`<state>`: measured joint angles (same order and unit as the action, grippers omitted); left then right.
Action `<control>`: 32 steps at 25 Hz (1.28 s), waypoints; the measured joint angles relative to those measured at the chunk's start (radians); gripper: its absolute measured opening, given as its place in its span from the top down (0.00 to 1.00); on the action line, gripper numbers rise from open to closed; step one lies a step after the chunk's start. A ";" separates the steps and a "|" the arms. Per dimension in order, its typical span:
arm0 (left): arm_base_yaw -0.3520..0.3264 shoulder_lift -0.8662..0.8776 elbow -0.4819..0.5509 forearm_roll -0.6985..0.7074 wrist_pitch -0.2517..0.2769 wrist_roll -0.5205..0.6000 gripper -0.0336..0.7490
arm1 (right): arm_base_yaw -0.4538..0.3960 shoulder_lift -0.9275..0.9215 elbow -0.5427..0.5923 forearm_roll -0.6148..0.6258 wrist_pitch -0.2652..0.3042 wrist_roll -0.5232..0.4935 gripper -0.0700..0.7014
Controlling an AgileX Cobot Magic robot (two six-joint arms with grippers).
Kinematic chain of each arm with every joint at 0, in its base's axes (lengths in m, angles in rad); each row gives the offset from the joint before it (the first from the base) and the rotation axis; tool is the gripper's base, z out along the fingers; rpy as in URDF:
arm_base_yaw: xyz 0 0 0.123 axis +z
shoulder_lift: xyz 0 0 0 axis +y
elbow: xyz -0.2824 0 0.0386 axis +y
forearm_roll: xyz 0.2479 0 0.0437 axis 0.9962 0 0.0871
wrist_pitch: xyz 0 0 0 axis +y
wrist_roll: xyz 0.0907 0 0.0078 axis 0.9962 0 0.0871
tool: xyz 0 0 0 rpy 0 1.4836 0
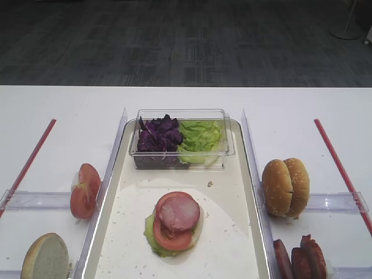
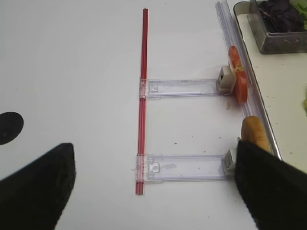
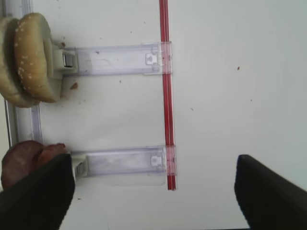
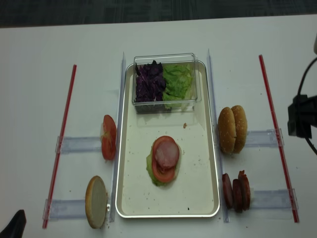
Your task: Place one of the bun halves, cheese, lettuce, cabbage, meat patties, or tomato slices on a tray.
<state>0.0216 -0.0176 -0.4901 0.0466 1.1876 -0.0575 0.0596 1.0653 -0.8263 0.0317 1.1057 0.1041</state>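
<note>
On the tray (image 4: 208, 148) sits a stack of lettuce, a tomato slice and a meat patty (image 4: 165, 157) (image 1: 178, 221). A clear tub holds cabbage (image 1: 158, 135) and lettuce (image 1: 200, 136). Left of the tray stand tomato slices (image 4: 108, 137) (image 2: 238, 79) and a bun half (image 4: 96, 201) (image 2: 254, 134). To its right stand bun halves (image 4: 233, 129) (image 3: 29, 57) and meat patties (image 4: 237, 191) (image 3: 24, 163). No cheese is in view. My right gripper (image 3: 153, 191) hangs open over bare table, right of the patties. My left gripper (image 2: 153, 187) is open and empty, left of the bun half.
Red strips (image 4: 62, 144) (image 4: 277, 134) run along both outer sides of the white table. Clear plastic holders (image 3: 115, 60) (image 2: 184, 167) reach from the strips to the tray's side rails. Part of the right arm (image 4: 299, 116) shows at the right edge.
</note>
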 joint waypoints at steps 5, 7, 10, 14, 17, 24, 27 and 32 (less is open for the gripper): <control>0.000 0.000 0.000 0.000 0.000 0.000 0.17 | 0.000 -0.180 0.116 0.000 0.000 0.008 0.02; 0.000 0.000 0.000 0.000 0.000 0.000 0.17 | 0.000 -0.254 0.160 0.000 0.000 0.013 0.02; 0.000 0.000 0.000 0.000 0.000 0.000 0.17 | 0.000 -0.357 0.224 -0.004 0.000 0.022 0.02; 0.000 0.000 0.000 0.000 0.000 0.000 0.17 | 0.000 -0.485 0.305 -0.022 0.003 0.025 0.02; 0.000 0.000 0.000 0.000 0.000 0.000 0.17 | 0.000 -0.567 0.336 -0.032 0.009 0.029 0.02; 0.000 0.000 0.000 0.000 0.000 0.000 0.17 | 0.000 -0.721 0.336 -0.032 0.005 0.029 0.06; 0.000 0.000 0.000 0.000 0.000 0.000 0.17 | 0.000 -0.770 0.336 -0.032 0.001 0.022 0.07; 0.000 0.000 0.000 0.000 0.000 0.000 0.17 | 0.000 -0.840 0.336 -0.021 0.001 -0.031 0.07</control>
<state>0.0216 -0.0176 -0.4901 0.0466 1.1876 -0.0575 0.0596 0.2249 -0.4902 0.0111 1.1069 0.0732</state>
